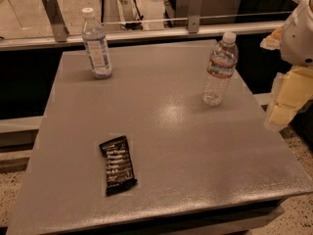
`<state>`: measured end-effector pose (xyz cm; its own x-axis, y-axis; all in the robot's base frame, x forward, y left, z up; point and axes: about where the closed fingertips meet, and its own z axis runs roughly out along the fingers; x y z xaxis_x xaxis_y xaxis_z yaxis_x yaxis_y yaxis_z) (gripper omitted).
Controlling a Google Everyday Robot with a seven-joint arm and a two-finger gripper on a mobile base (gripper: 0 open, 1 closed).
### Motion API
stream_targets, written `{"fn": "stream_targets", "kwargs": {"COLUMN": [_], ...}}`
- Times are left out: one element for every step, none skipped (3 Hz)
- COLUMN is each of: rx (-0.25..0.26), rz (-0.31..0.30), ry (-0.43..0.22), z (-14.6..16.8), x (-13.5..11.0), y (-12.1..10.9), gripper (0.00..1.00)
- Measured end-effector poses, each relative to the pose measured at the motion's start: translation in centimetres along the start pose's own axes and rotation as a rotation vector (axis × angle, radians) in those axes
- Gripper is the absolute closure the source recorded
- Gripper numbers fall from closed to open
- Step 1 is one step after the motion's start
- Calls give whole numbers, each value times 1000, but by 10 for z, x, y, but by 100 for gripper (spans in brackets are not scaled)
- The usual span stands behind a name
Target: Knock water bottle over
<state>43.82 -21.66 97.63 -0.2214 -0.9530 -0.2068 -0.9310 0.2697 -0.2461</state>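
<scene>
The water bottle (220, 68) stands upright on the table (186, 146), in its far right part and near the right edge, white cap up and red-and-white band showing. The gripper (282, 106) hangs just past the table's right edge, apart from the bottle and holding nothing; it is spread wide open. A second bottle (97, 45) stands upright at the table's far left. A black bar (117, 165) lies flat on the table's near left part.
</scene>
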Motion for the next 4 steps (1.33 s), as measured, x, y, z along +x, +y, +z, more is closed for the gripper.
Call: {"fn": "stream_targets", "kwargs": {"rx": [0,12,34,34], "rz": [0,13,56,89], "ry": [0,-28,-105,-230], "z": [0,5,19,46], "x": [0,3,10,13], "y": [0,-7,-26,-44], "gripper": [0,0,0,0]}}
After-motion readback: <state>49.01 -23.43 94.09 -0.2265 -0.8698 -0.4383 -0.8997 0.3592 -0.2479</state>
